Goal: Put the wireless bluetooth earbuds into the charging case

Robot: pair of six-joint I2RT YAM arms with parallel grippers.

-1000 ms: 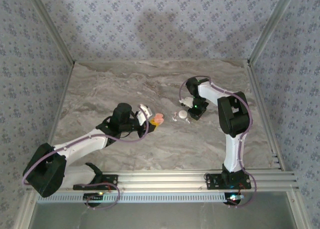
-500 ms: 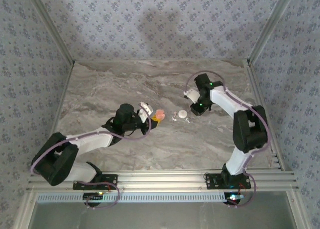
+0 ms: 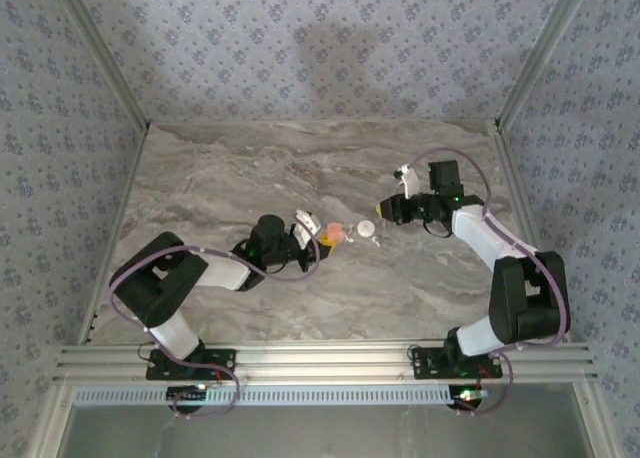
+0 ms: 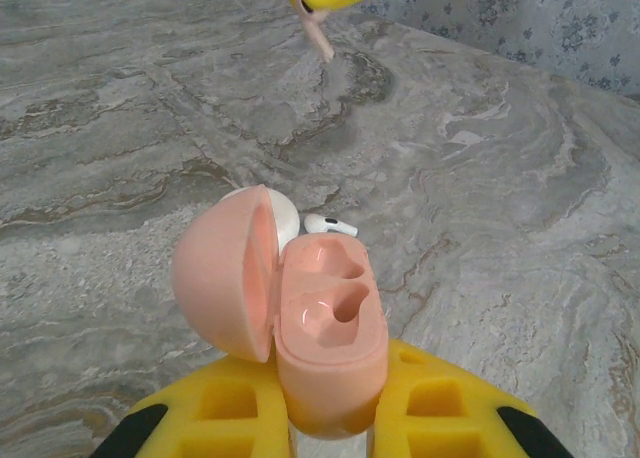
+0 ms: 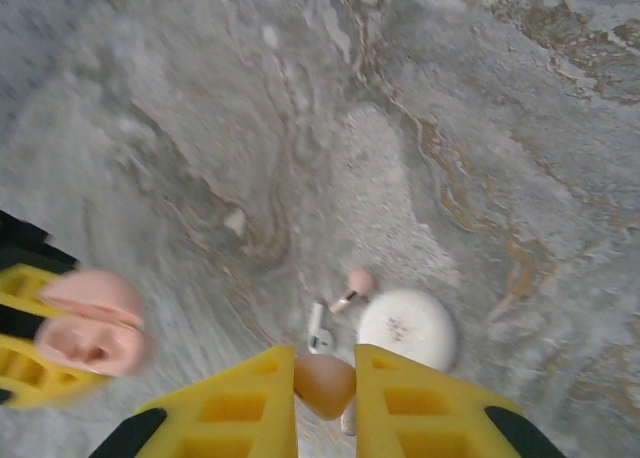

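The salmon-pink charging case (image 4: 330, 328) is held low between my left gripper's (image 4: 335, 383) yellow fingers. Its lid (image 4: 225, 273) is swung open to the left and both sockets are empty. In the top view the case (image 3: 337, 235) sits just left of a white disc (image 3: 367, 227). My right gripper (image 5: 325, 366) is shut on a pinkish earbud (image 5: 325, 386) above the table. This earbud's stem (image 4: 320, 40) hangs at the top of the left wrist view. A white earbud (image 5: 318, 328) and a small pink-headed piece (image 5: 352, 286) lie beside the disc (image 5: 407, 328).
The marble table (image 3: 250, 178) is bordered by aluminium rails (image 3: 330, 358) in front and patterned walls on the other sides. The two grippers face each other a short gap apart near the table's middle, left gripper (image 3: 320, 240) and right gripper (image 3: 388, 210).
My left gripper has carried the open case rightward, close to the white disc. My right arm has swung out to the right, its gripper now raised and pointing left, just behind and to the right of the disc.
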